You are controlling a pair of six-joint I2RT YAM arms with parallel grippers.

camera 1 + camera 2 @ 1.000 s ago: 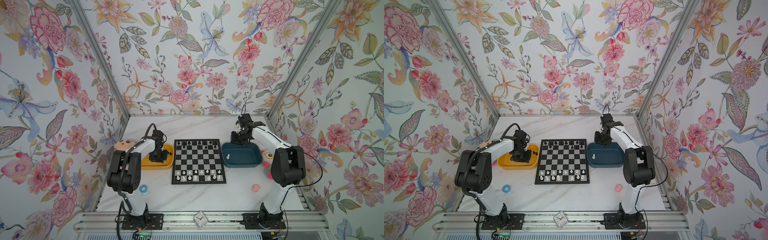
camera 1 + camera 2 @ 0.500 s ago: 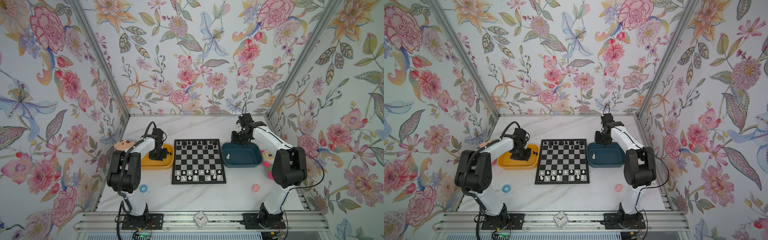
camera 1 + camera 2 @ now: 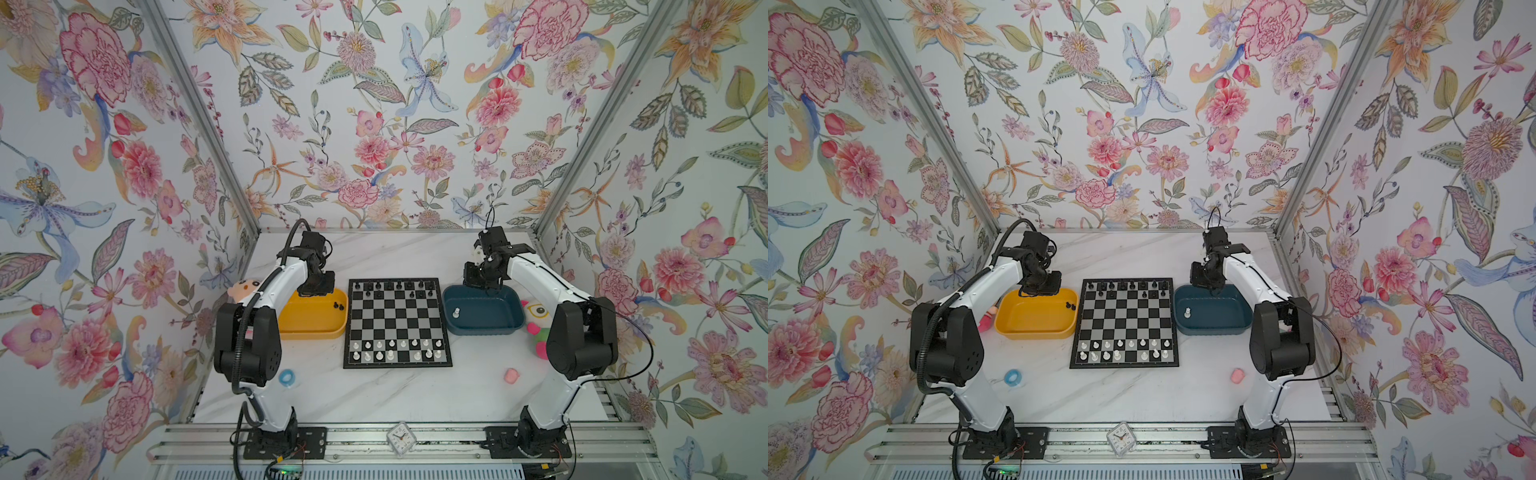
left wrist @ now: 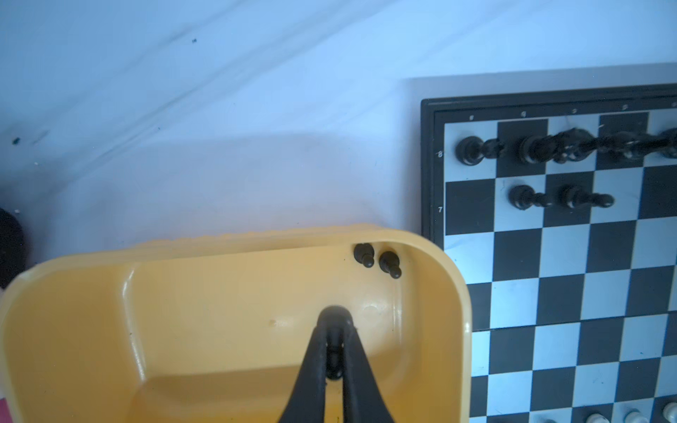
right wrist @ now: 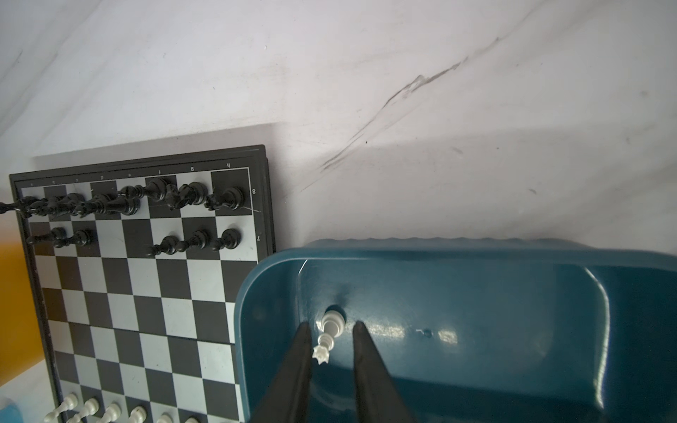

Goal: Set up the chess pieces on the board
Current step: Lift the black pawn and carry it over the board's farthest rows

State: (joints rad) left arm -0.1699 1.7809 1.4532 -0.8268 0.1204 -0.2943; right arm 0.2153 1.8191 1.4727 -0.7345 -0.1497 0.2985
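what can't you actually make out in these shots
- Left wrist view: the black piece in the shut left gripper merges with its black fingers; type unclear.
- Same view: the back-row black pieces are blurred and overlap.
- Both top views: the white pieces on the board are too small to tell kinds.
- A top view: the plush toy sits half behind the right arm.
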